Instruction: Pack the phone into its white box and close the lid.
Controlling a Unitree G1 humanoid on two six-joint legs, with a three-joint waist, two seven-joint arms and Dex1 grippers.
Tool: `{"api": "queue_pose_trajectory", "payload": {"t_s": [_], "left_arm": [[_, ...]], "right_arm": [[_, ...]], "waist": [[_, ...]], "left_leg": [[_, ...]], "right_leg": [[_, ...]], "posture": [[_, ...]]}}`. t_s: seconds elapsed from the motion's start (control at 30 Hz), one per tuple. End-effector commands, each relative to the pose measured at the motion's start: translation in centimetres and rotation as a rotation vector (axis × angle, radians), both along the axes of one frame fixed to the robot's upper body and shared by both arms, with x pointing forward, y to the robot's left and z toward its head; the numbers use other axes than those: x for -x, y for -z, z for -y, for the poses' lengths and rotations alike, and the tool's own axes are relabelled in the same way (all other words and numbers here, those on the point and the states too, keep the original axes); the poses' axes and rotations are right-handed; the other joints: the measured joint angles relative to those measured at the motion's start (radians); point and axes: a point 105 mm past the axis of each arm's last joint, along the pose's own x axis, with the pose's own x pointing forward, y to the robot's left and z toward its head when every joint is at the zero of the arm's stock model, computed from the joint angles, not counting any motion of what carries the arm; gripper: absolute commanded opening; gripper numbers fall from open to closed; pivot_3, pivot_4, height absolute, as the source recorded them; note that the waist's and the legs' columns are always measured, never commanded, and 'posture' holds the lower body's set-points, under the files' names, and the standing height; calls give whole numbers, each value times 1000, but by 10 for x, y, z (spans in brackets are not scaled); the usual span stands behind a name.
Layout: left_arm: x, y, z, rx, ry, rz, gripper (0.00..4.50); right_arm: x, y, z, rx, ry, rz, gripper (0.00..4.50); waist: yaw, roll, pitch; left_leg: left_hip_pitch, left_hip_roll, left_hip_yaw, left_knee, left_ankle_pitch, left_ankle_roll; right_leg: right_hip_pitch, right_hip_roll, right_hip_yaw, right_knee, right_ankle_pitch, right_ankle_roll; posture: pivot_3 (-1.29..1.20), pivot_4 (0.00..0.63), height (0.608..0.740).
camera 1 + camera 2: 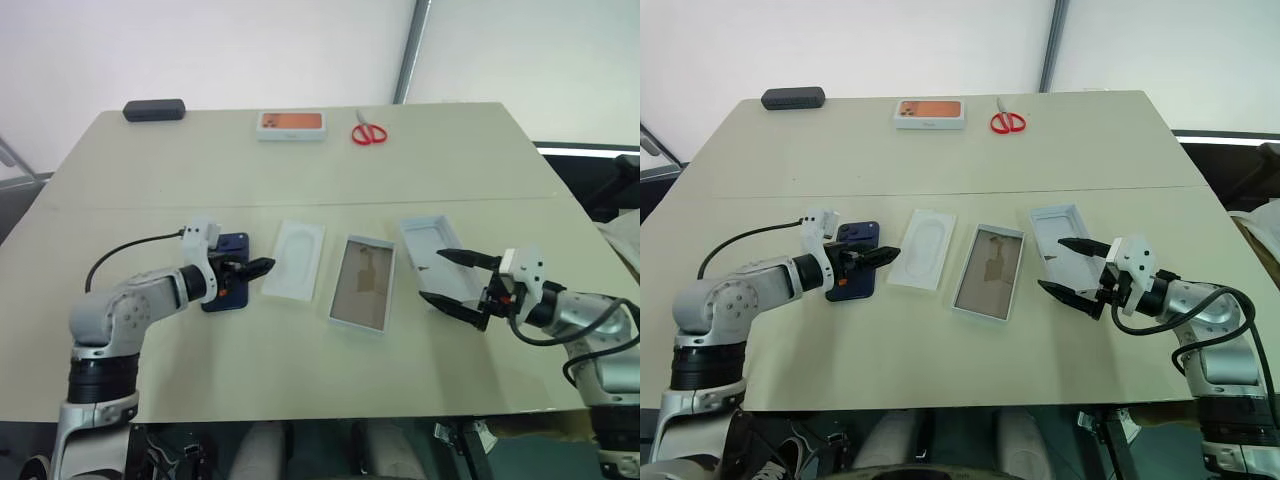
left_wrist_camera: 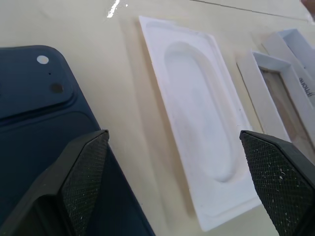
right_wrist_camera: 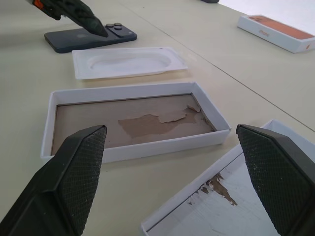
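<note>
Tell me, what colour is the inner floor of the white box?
Tan-brown, with a paler torn patch; white box shows best in the right wrist view.

The left gripper (image 1: 258, 268) covers the middle of the phone (image 1: 232, 246) in the head views, but its lower end shows below the gripper. In the left wrist view the phone (image 2: 34, 113) is cut by the picture's edge beside one finger, and the white box (image 2: 268, 93) is cut at the edge beyond the other finger. The lid (image 3: 236, 206), between the right fingers, is cut off too. The print on the white box with orange top (image 1: 930, 113) is too small to read.
</note>
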Motion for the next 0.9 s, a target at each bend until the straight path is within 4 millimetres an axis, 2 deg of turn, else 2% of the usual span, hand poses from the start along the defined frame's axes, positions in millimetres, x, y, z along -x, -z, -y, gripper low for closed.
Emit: {"api": "queue_pose_trajectory", "payload": {"t_s": [0.03, 0.2, 0.37, 0.67, 0.9], "left_arm": [[-11, -5, 0, 41, -41, -13, 4500], [-24, -11, 15, 111, -35, -50, 4500], [-21, -1, 22, 100, -8, -120, 4500], [-23, 5, 32, 193, -8, -230, 4500], [-22, 12, 35, 178, -3, -247, 4500]], "right_arm": [[1, -9, -6, -12, -14, 45, 4408], [1, -9, -11, -23, -9, 56, 4408], [3, -14, -20, 3, -49, 85, 4408], [1, -19, -22, 4, -45, 102, 4408], [0, -23, -28, 7, -55, 121, 4408]], "waist": [[2, 0, 0], [3, -1, 1], [-3, -1, 1], [1, -1, 1], [2, -1, 1]], "left_leg": [[0, 0, 0, 0, 0, 0], [0, -1, 0, 1, 0, 0], [0, -1, 0, 1, 0, 0], [0, -1, 0, 2, 0, 0], [0, -1, 0, 2, 0, -1]], "right_leg": [[0, 0, 0, 0, 0, 0], [1, 0, 0, 0, 0, 1], [0, 0, 0, 0, 0, 1], [1, 0, 0, 0, 1, 2], [1, -1, 0, -1, 1, 2]], "posture": [[0, 150, 740], [0, 150, 740], [0, 150, 740], [0, 150, 740], [0, 150, 740]]}}
